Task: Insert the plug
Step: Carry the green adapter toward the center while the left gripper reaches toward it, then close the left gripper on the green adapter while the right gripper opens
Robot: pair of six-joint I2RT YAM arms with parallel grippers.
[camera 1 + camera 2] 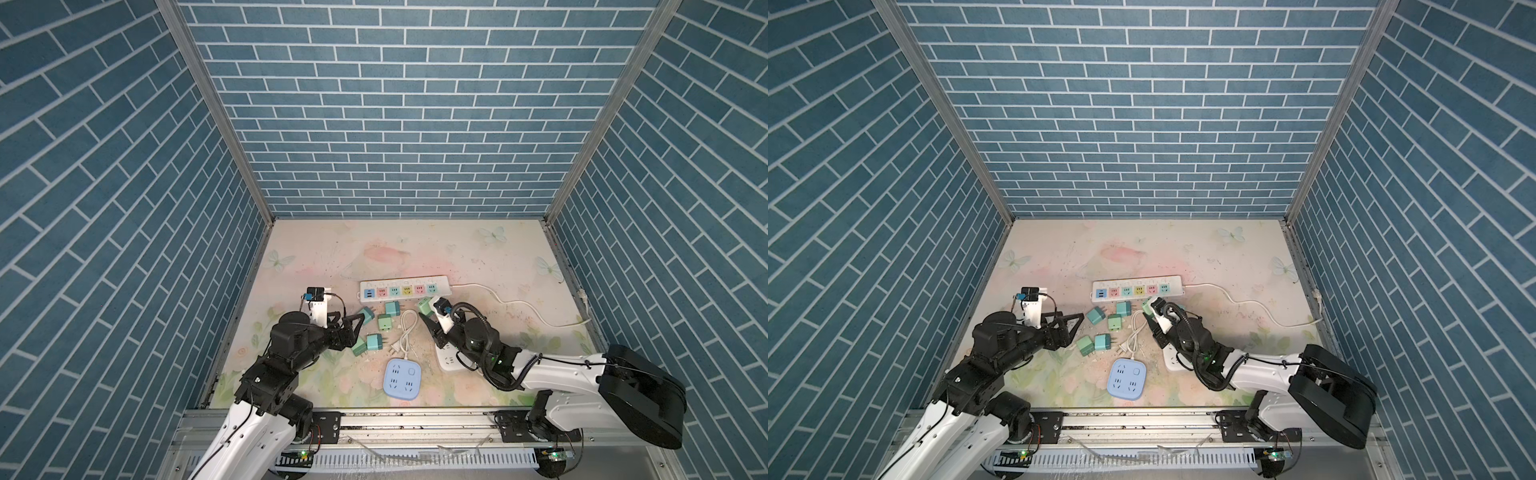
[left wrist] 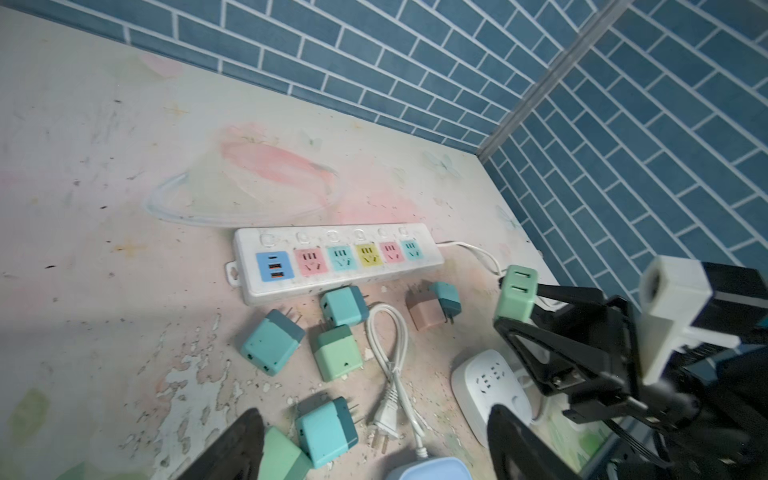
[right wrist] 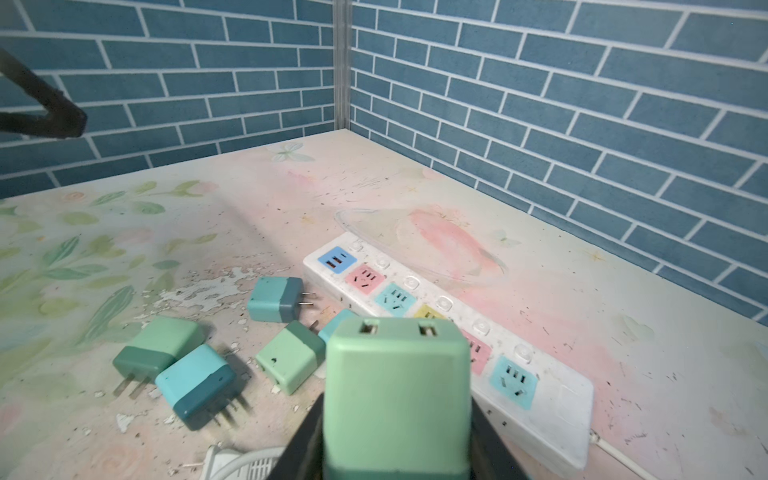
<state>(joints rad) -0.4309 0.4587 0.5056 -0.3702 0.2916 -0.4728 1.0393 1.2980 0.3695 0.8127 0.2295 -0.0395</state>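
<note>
The right pincer holds a green plug just beside the power strip.

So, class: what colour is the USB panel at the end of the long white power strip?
The USB panel is blue, clearest in the left wrist view.

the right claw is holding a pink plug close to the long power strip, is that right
Not quite. The plug in the right claw is light green, not pink. The right wrist view shows it clamped between the jaws, close to the long power strip.
</note>
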